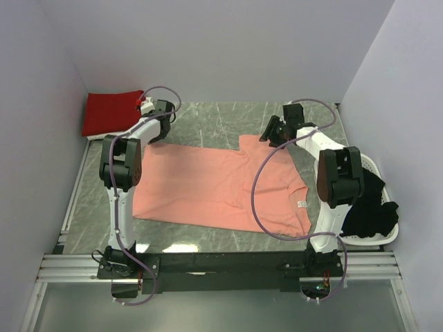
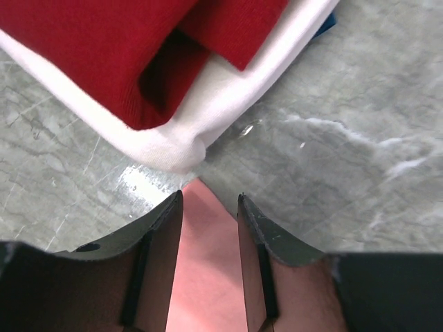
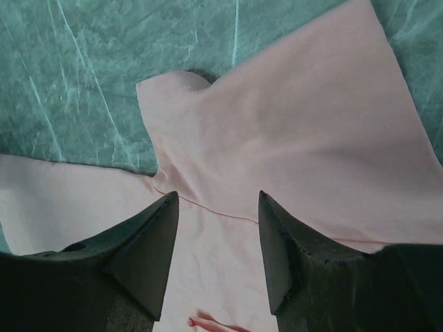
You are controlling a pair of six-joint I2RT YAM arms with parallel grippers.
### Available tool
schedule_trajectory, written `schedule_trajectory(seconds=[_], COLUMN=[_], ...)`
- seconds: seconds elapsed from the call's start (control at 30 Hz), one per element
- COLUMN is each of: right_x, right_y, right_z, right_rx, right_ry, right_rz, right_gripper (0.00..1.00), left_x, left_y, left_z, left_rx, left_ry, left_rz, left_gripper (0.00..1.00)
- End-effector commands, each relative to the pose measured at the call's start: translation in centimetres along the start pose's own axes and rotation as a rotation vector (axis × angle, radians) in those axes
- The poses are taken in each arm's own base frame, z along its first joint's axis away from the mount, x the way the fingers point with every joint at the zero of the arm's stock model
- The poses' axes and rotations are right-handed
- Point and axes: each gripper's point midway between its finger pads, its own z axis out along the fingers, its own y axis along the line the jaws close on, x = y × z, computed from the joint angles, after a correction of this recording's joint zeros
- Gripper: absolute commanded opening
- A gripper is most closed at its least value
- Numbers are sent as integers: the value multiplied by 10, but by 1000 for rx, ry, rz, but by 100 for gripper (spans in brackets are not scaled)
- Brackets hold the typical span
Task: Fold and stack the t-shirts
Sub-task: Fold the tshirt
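**Setting up the first fold on the salmon-pink shirt**

The salmon-pink t-shirt (image 1: 214, 183) is lying spread flat at mid-frame in the top view. The left gripper (image 2: 210, 197), jaws narrowly parted and gripping nothing, is angling down at the shirt's upper-left corner, beside the stacked deep red t-shirt (image 1: 111, 111) and white t-shirt (image 2: 208, 111). The right gripper (image 3: 218, 197), jaws wide and empty, is pointing down over the upper sleeve (image 3: 297, 117). The next move is probably for both to pinch the cloth and lift together.
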Motion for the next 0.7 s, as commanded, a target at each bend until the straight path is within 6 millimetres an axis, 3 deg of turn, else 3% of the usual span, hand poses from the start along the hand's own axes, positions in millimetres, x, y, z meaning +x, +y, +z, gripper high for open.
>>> schedule_trajectory(seconds=[0.0,0.4,0.5,0.67], right_x=[-17,-20,-23,-39], right_y=[7,-5,-6,-13], right_z=[-2,11,16,19], right_rx=[-19,32,38,89], right_ry=[-33,-31,-33,-72], right_rz=[-14,-19,-16,-6], right_gripper=[56,56,56,57], left_x=[-26,11,10,8], left_y=[-5,2,1,3], left_z=[-25,-11,-11,-14], left_rx=[59,27,30,38], left_ry=[-37,30,26,17], left_rz=[-18,31,29,28], left_gripper=[43,37,24,11])
